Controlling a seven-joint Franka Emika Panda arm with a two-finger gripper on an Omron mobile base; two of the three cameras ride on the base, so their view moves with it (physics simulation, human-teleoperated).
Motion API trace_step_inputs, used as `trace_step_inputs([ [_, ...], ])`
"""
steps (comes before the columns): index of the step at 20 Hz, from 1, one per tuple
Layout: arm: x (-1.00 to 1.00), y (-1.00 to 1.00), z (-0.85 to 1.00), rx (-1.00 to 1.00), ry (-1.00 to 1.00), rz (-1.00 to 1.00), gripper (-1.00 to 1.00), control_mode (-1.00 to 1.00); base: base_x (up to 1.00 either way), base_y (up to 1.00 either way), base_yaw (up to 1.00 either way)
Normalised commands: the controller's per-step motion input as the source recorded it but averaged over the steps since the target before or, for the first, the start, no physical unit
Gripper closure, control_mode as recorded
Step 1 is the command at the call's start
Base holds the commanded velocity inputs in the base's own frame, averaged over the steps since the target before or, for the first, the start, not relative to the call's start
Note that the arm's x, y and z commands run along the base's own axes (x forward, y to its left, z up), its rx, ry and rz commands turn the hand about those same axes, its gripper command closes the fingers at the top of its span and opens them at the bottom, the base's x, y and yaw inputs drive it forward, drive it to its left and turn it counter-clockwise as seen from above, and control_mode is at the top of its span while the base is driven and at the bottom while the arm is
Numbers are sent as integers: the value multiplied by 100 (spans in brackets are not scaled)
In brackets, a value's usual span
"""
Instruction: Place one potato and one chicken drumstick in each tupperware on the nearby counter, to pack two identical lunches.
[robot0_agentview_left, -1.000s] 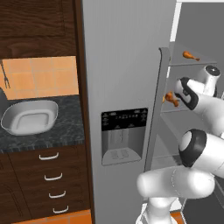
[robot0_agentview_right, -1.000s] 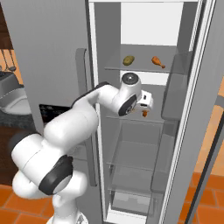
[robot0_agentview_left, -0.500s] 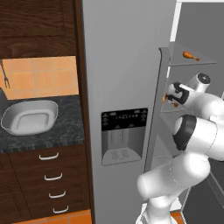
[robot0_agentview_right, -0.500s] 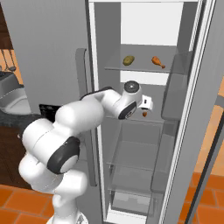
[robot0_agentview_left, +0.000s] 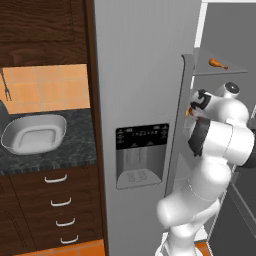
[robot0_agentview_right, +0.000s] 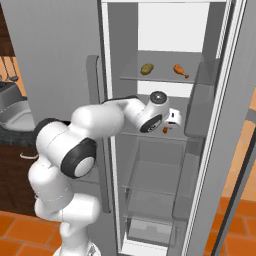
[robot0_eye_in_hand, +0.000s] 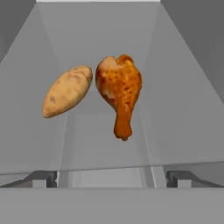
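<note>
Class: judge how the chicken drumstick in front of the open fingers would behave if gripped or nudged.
The chicken drumstick looks rigid, so it probably won't flop. Its rounded thick end tapers to thin bone, so it may pivot or slip. A nudge would likely push it against the potato beside it.

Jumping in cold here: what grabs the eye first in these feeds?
The white arm's open gripper reaches into the open grey fridge, at the middle glass shelf. In the hand view, a tan oval potato and an orange-brown chicken drumstick lie side by side, dead ahead. A second potato and drumstick sit on the shelf above, and a pale grey-white tupperware waits on the dark marbled counter.
</note>
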Motion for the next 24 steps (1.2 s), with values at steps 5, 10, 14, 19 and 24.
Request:
trace_step_inputs([
  [5,16,-3,-26,0,0,0,-100,-100,0,0,0],
  [10,44,-1,-5,0,9,0,-100,-100,0,0,0],
  [14,44,-4,-3,0,10,0,-100,-100,0,0,0],
  [19,21,-14,-22,3,8,0,-100,-100,0,0,0],
  [24,21,-13,-34,5,3,0,-100,-100,0,0,0],
])
